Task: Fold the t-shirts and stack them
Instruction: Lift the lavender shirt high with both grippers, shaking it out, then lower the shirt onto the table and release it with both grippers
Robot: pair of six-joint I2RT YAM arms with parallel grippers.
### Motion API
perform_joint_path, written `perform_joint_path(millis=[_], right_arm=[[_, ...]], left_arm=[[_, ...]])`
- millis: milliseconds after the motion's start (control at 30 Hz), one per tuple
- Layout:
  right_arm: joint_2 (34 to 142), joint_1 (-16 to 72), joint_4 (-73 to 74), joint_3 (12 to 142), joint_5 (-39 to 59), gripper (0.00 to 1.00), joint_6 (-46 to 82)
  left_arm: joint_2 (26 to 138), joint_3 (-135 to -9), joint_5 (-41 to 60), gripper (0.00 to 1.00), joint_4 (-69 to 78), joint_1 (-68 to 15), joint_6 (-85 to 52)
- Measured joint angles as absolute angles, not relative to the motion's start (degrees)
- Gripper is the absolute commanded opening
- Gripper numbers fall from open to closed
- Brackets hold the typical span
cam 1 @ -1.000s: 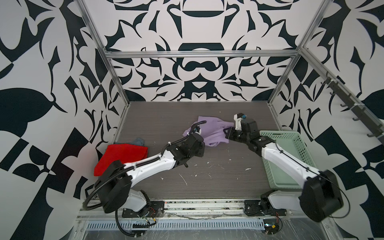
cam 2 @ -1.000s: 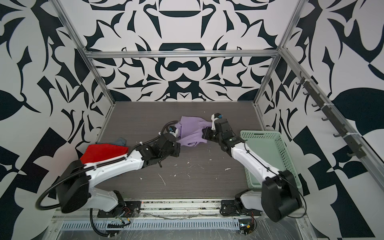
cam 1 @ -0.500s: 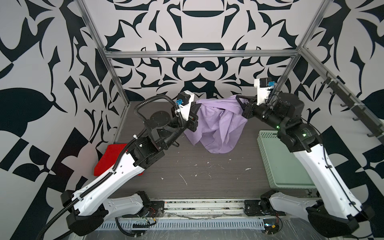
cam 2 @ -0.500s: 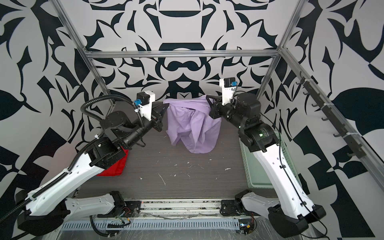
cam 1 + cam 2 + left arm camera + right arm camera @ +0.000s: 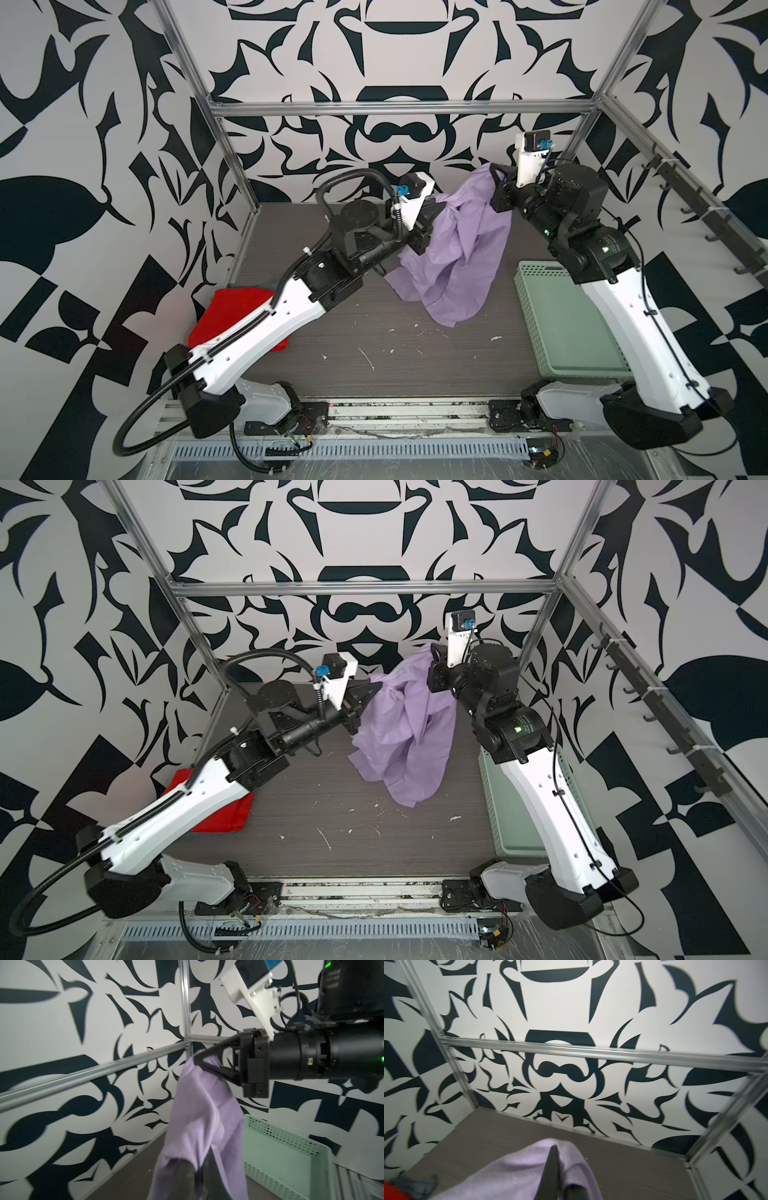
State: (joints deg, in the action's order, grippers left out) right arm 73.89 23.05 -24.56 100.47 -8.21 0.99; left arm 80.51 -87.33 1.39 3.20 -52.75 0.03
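Red t-shirt (image 5: 228, 307) partly behind left arm (image 5: 266, 332)

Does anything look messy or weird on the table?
Yes. Little white scraps dot the dark table, and the lavender t-shirt hangs crumpled and twisted between the left end effector and right end effector.

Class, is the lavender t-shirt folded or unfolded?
Unfolded: the lavender t-shirt hangs loose and creased, held up by the left gripper and right gripper.
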Motion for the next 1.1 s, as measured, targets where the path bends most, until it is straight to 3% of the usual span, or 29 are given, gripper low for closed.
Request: perform_joint_path(millis=[167,367,567,767,800,900,933,1100], right_arm=[[78.1,22.9,-23.3,110.8,-13.4,0.0,-4.4],[85.7,23.0,-23.6,130.0,-12.7,0.0,-8.6],[96.5,24.3,-28.3,147.3,-1.3,0.0,-7.6],[105.9,26.0,-29.7,143.2,13.6,0.0,0.4],[108.4,26.3,-29.7,142.1,16.1,0.03,1.8],[117.4,28.0,-29.7,141.0,21.8,0.33,5.1],[120.7,28.4,-29.5,141.2,22.6,0.39,6.0],[137.7,29.3,-32.9,147.1,23.0,0.46,8.4]], left_arm=[[87.7,-92.1,10.3,0.0,8.8,-53.0,-6.8],[86.0,-91.3,14.5,0.0,19.5,-53.4,-13.4],[73.4,-77.0,5.4,0.0,29.6,-53.2,-16.7],[61.7,-57.5,-11.8,0.0,32.8,-52.9,-22.0],[60.3,-53.7,-15.2,0.0,32.8,-52.8,-23.7],[57.2,-44.0,-23.8,0.0,31.2,-52.5,-29.6],[56.4,-41.4,-26.0,0.0,30.5,-52.5,-31.5],[50.5,-30.7,-39.3,0.0,20.1,-52.7,-42.9]])
